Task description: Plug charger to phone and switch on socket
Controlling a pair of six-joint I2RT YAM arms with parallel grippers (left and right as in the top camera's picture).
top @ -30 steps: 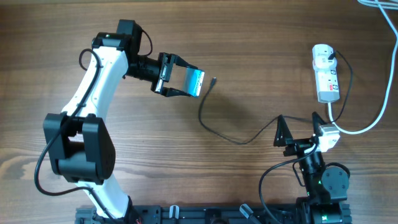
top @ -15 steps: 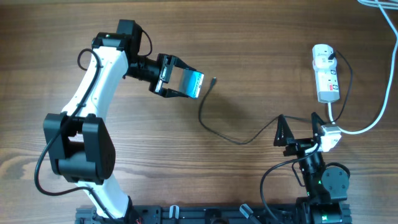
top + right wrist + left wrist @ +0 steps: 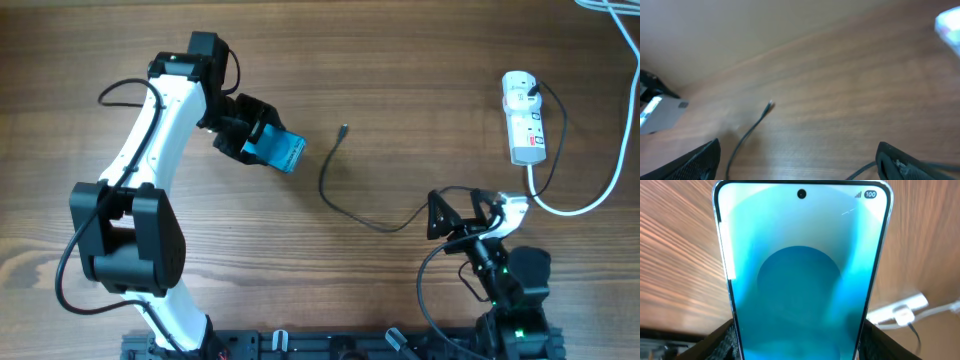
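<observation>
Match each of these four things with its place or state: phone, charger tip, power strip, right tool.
Things:
1. phone
2. charger tip
3. power strip
4. right tool

Places or states:
A. lying loose near the middle of the table
B. open, holding nothing
C. gripped by the left tool
D. on the table's far right side

Pairs: 1-C, 2-A, 3-D, 4-B

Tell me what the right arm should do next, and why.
Probably reach the open right tool toward the charger and grasp just behind its connector tip: the tip lies loose on the table, while the left tool holds the phone.
</observation>
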